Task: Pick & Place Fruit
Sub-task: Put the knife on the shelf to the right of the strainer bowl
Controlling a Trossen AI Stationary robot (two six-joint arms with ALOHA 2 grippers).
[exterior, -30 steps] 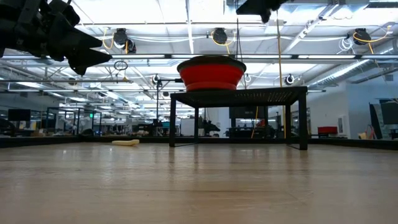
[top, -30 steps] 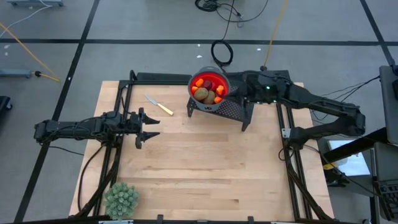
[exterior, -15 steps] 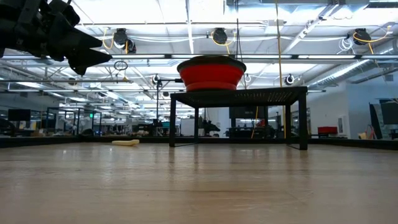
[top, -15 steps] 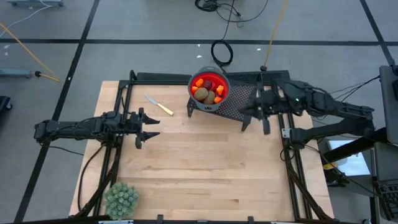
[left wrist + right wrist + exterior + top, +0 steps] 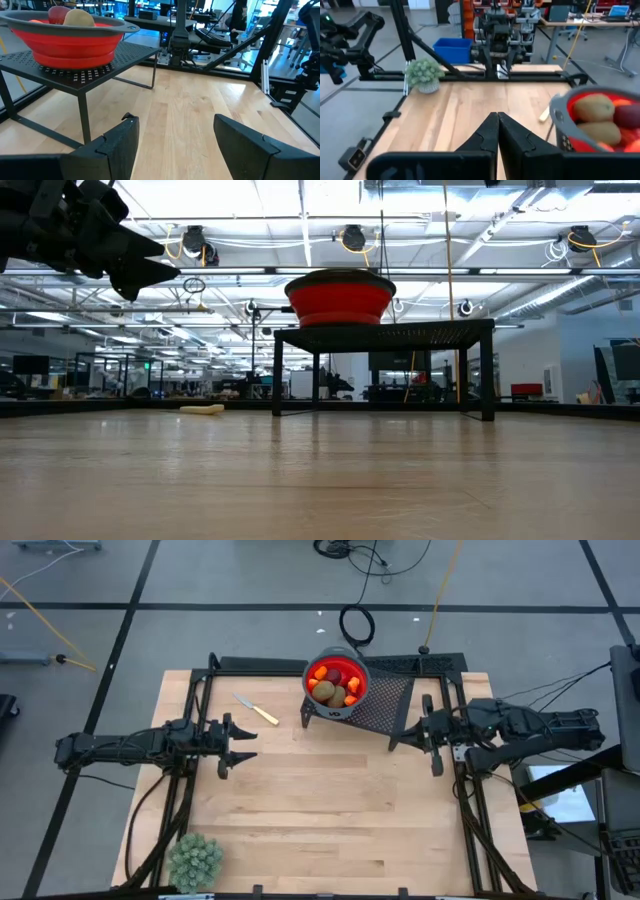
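Two fuzzy brown ovals among the glossy fruit (image 5: 335, 686) fill the red bowl (image 5: 352, 698) on the perforated black stand (image 5: 385, 710); beside the stand, the right gripper (image 5: 430, 732) has its fingers pressed together, and far from it the left gripper (image 5: 238, 745) has its fingers spread.

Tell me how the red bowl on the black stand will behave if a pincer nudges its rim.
The red bowl looks ribbed like a collapsible one, so its wall would probably flex rather than stay stiff. Perched on the raised perforated stand near one end, it might slide toward the edge. The fruit piled inside adds weight, likely resisting tipping, though the rounded pieces could roll.
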